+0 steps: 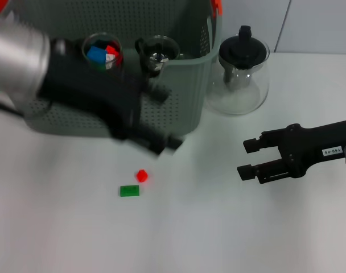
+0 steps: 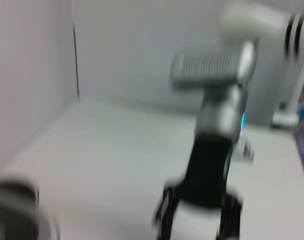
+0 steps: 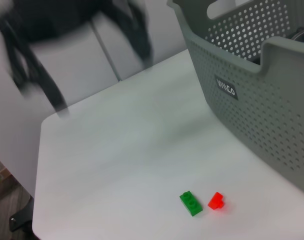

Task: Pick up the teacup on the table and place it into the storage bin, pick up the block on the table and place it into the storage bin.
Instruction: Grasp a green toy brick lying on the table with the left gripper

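Observation:
The grey-green perforated storage bin [image 1: 181, 96] [image 3: 262, 115] stands at the back left. Inside it are two glass teacups, one [image 1: 102, 53] holding blue, red and white blocks and one [image 1: 157, 53] beside it. A small red block [image 1: 141, 175] [image 3: 216, 201] and a flat green block [image 1: 129, 190] [image 3: 191, 204] lie on the table in front of the bin. My left gripper [image 1: 166, 145] [image 3: 104, 82] is motion-blurred, just in front of the bin's wall and above the blocks, fingers spread with nothing between them. My right gripper [image 1: 246, 158] [image 2: 197, 222] hovers open at the right, empty.
A glass teapot [image 1: 241, 74] with a black lid stands right of the bin. My left arm crosses the front of the bin. White table stretches in front of the blocks and around the right gripper.

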You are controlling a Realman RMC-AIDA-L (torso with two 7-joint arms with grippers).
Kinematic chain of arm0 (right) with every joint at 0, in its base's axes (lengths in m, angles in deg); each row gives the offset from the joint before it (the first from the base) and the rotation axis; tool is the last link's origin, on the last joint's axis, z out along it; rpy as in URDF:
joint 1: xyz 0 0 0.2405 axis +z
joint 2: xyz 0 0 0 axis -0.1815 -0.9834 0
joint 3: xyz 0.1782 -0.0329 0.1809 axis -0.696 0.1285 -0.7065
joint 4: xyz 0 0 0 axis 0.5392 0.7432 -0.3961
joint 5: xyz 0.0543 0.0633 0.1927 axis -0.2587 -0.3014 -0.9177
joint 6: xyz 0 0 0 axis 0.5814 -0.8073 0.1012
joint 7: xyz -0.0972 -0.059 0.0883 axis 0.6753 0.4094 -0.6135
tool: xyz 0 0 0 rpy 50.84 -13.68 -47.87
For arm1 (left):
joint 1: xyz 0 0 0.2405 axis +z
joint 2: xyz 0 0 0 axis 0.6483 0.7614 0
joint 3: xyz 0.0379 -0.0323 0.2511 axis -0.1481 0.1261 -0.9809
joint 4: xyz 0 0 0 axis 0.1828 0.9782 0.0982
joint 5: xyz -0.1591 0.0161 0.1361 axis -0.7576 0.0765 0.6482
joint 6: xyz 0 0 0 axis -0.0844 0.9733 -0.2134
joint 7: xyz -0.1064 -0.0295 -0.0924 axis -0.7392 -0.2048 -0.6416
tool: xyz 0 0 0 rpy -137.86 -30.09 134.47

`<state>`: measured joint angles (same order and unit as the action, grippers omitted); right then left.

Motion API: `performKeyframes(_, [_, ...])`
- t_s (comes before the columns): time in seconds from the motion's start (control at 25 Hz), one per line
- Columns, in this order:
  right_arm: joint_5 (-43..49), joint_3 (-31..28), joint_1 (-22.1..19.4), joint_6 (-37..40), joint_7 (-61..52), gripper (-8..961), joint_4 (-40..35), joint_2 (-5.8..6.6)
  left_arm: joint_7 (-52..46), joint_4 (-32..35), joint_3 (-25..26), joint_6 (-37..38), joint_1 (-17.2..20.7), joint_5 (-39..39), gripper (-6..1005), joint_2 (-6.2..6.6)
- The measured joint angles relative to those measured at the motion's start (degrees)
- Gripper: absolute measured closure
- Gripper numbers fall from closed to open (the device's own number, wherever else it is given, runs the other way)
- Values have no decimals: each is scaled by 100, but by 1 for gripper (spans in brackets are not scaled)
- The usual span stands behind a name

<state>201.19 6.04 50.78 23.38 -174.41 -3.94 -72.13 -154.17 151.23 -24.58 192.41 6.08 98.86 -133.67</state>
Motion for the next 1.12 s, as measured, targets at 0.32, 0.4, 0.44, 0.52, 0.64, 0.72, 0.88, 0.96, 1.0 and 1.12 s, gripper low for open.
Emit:
performKeyframes(0.32, [0, 0, -39, -13, -8, 133, 87, 0, -198, -761, -1288, -594, -117, 2288, 78, -181])
performKeyframes(0.4, [0, 0, -36, -17, -9, 132, 109, 6, -224, -1051, -1500, -834, -194, 2558, 78, -183])
performKeyframes(0.44, [0, 0, -34, -17, -10, 132, 112, 6, -246, -1303, -1628, -990, -264, 2730, 78, -181])
performKeyframes(0.52, [1, 0, -31, -19, -13, 132, 112, 0, -296, -1654, -1794, -1189, -358, 2952, 79, -179])
performKeyframes(0.64, [2, 0, -32, -24, -20, 132, 123, -6, -502, -2107, -2113, -1564, -451, 3267, 79, -184])
performKeyframes(0.72, [2, 0, -32, -31, -23, 132, 146, -5, -596, -2230, -2325, -1747, -462, 3373, 79, -190])
performKeyframes(0.88, [3, 0, -33, -63, -25, 132, 154, -1, -622, -2353, -2664, -1990, -467, 3430, 80, -201])
performKeyframes(0.96, [3, 0, -34, -70, -26, 132, 154, 0, -625, -2430, -2781, -2149, -476, 3442, 80, -204])
performKeyframes(1.0, [3, 0, -33, -72, -26, 132, 154, 1, -625, -2449, -2823, -2202, -481, 3448, 97, -205])
performKeyframes(1.12, [4, 0, -39, -72, -26, 132, 158, 10, -617, -2483, -2877, -2297, -511, 3457, 147, -206])
